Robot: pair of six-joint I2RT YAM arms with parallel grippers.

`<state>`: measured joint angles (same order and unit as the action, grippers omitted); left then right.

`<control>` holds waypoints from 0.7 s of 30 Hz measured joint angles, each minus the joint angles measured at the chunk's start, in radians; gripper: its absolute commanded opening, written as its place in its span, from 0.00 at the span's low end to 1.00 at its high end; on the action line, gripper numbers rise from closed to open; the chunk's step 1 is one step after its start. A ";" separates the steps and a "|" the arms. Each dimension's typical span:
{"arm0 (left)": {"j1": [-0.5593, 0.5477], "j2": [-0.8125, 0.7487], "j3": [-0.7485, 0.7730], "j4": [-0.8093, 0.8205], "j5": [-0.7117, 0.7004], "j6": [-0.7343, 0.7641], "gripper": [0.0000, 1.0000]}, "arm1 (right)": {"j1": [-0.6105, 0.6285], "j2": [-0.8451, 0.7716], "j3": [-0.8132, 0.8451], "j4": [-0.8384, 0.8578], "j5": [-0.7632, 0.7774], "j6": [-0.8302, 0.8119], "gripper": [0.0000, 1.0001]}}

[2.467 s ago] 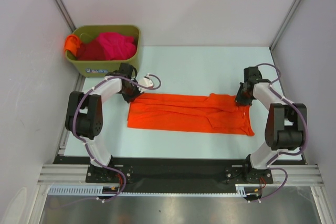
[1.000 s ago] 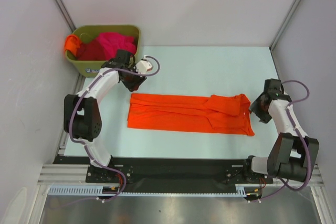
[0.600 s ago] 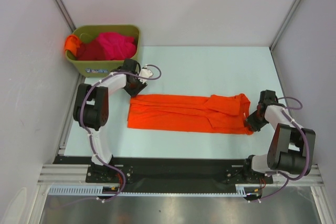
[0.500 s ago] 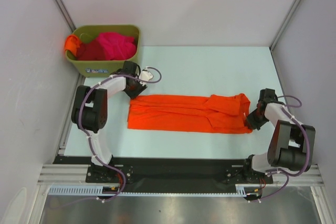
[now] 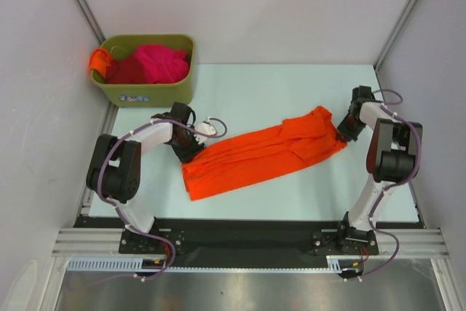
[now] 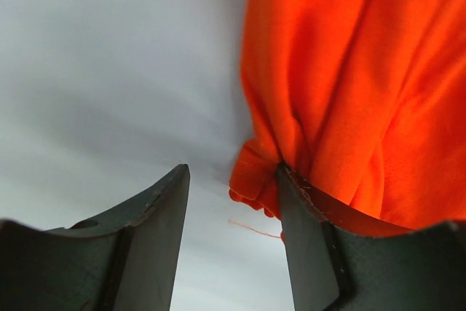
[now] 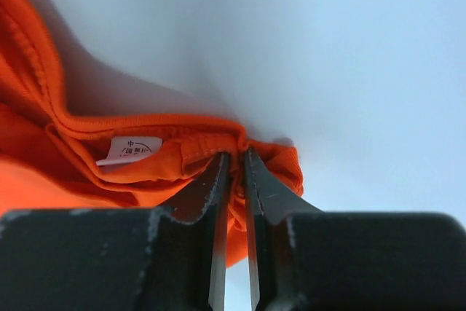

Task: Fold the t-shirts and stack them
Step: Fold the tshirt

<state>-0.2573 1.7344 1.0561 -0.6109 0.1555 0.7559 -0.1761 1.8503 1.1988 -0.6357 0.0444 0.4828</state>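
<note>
Orange shirt [image 5: 262, 152] folded lengthwise only; right gripper [image 7: 237, 156] pinches its collar, left gripper [image 6: 231, 176] stands wide; 3 shirts [image 5: 149, 63] wait in the bin [image 5: 149, 97].

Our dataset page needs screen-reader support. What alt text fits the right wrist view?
The right hand is pinched shut on a bunched edge of the orange t-shirt, close to its white label. The pale table fills the background.
</note>
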 measured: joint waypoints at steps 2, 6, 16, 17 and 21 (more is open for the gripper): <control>-0.028 -0.027 -0.029 -0.031 0.023 0.004 0.58 | 0.028 0.085 0.109 0.050 -0.002 -0.021 0.00; -0.076 -0.063 -0.060 -0.092 0.076 -0.006 0.65 | 0.075 0.251 0.332 0.139 -0.016 -0.048 0.00; -0.092 -0.151 -0.061 -0.169 0.111 -0.034 0.71 | 0.194 0.780 1.169 0.089 -0.090 -0.096 0.04; -0.092 -0.151 -0.061 -0.173 0.111 -0.034 0.71 | 0.207 0.819 1.238 0.077 -0.092 -0.097 0.06; -0.096 -0.150 -0.060 -0.188 0.106 -0.045 0.71 | 0.256 0.856 1.283 0.124 -0.095 -0.094 0.08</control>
<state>-0.3534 1.5848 0.9966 -0.7990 0.2611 0.7109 0.0795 2.7068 2.4817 -0.5114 -0.0505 0.3885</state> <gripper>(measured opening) 0.704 0.138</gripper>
